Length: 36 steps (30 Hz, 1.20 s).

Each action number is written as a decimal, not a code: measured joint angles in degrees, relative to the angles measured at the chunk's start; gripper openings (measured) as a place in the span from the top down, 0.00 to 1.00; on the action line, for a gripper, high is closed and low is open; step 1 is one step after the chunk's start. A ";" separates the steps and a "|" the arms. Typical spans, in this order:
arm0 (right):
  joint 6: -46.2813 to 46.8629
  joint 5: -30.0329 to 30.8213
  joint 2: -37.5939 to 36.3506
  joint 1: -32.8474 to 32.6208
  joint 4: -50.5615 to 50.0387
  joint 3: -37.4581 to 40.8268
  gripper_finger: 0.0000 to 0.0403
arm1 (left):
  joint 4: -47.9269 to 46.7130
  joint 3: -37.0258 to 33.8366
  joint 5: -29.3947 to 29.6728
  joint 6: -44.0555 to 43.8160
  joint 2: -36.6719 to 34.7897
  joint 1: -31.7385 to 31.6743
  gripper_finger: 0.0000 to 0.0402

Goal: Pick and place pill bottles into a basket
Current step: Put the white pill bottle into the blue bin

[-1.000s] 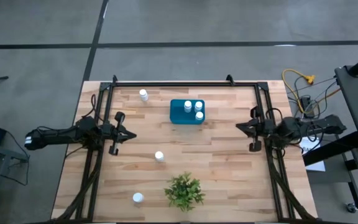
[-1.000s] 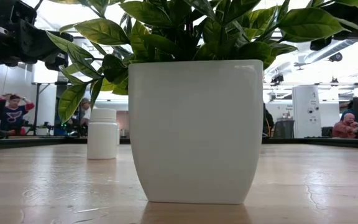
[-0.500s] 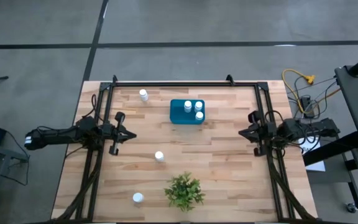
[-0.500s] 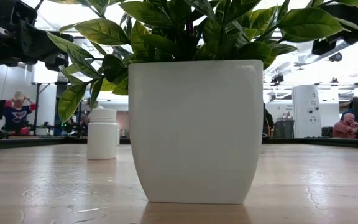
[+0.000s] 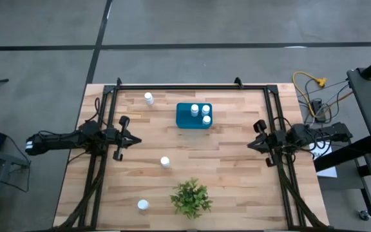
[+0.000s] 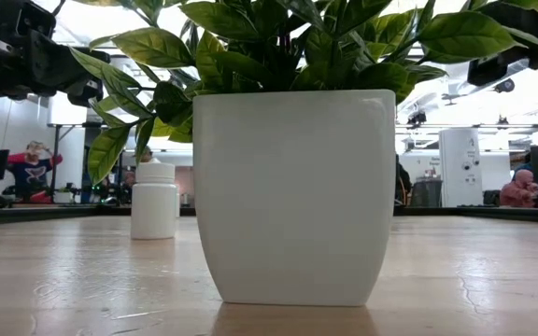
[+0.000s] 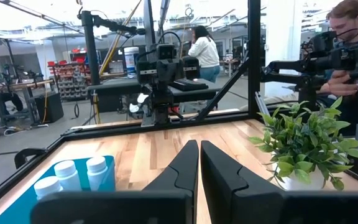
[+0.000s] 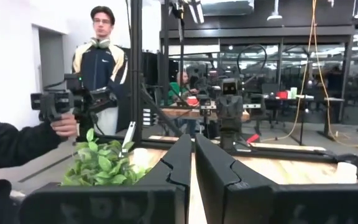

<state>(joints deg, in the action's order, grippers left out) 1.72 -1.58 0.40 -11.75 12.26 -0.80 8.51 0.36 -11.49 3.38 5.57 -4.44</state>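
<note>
From the high view, we are seeing the basket [image 5: 193, 116] at about twelve o'clock of the table's [image 5: 237, 174] middle, holding three bottles [image 5: 201, 113] in its right half, while three more are standing loose: one [image 5: 149, 98] at eleven o'clock near the far rail, one [image 5: 165, 162] just short of centre at seven o'clock, and one [image 5: 143, 205] at the near edge beside the plant [image 5: 190, 197]. The left gripper [image 5: 133, 138] is waiting at nine o'clock and the right gripper [image 5: 254, 144] at three o'clock, both clenched on nothing. In the low view the plant's pot is filling the frame, with one bottle [image 6: 154, 202] standing behind it at nine o'clock. The left wrist view is showing its fingers [image 7: 182, 168] pressed together, the basket [image 7: 107, 180] and plant [image 7: 303, 146] ahead; the right wrist view is showing the same shut fingers [image 8: 182, 163]. We judge the job half done, between picks; the next move is calling for opening a gripper and reaching to a loose bottle, likely the left arm's central one.
</note>
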 joint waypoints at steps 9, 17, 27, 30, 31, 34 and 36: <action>-2.04 1.73 -0.02 0.00 -0.05 0.29 0.97 | 0.04 0.00 0.00 0.00 -0.07 0.00 1.00; -1.65 1.75 0.21 0.00 -4.70 0.29 0.97 | 0.04 0.00 0.00 0.00 0.02 0.00 1.00; 1.15 1.75 0.40 0.02 -9.91 0.27 0.97 | 3.04 0.00 4.61 1.71 0.02 -0.01 1.00; -1.99 1.75 0.44 0.02 -9.98 0.22 0.97 | 3.54 0.00 4.63 1.92 -0.07 0.01 1.00; -2.54 1.75 0.47 0.02 -10.00 0.22 0.97 | 3.49 0.00 4.63 1.92 -0.06 -0.01 1.00; -3.14 1.75 0.48 0.02 -10.15 0.22 0.97 | 3.52 0.00 4.63 1.51 0.45 -0.01 1.00; -2.60 1.75 0.48 0.02 -10.21 0.22 0.97 | 3.45 0.00 4.63 1.49 0.95 -0.01 1.00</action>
<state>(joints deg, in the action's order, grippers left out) -0.87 0.16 0.89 -11.73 2.04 -0.58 11.97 0.36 -6.85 4.87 6.51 -4.45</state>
